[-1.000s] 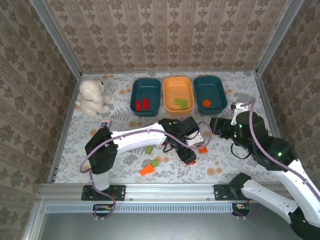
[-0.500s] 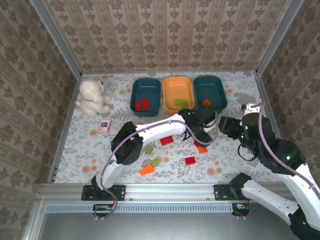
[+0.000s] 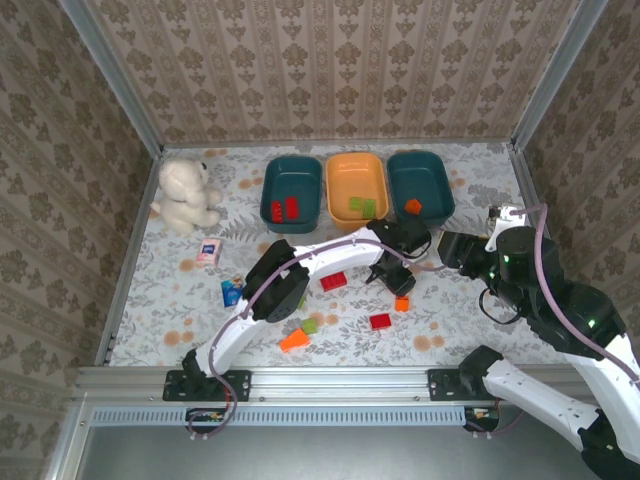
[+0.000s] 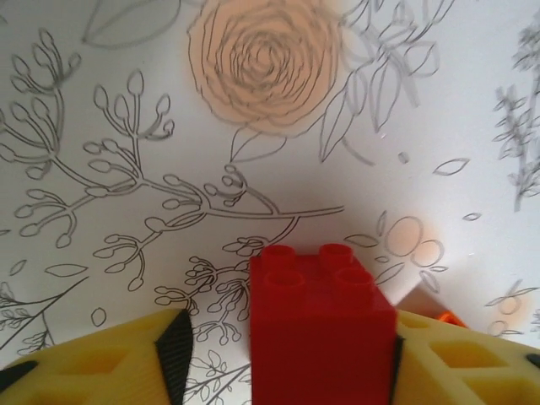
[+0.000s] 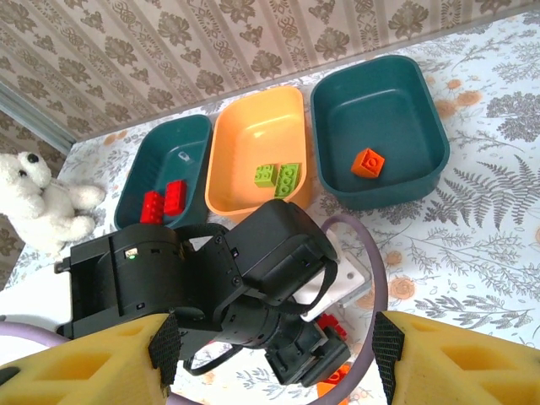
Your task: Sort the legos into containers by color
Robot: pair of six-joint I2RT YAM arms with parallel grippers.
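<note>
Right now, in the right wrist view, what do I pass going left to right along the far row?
White teddy bear → left teal tub with red legos → orange tub with green legos → right teal tub with one orange lego.

Patterned wallpaper in beige and brown, with damask motifs set in vertical stripes, covers the far wall, the left wall and the right wall. Bare aluminium posts slant up at the two far corners. The worktop has a white covering printed with grey leaves and peach flowers. An aluminium rail edges its near side. The light is even and soft.
</note>
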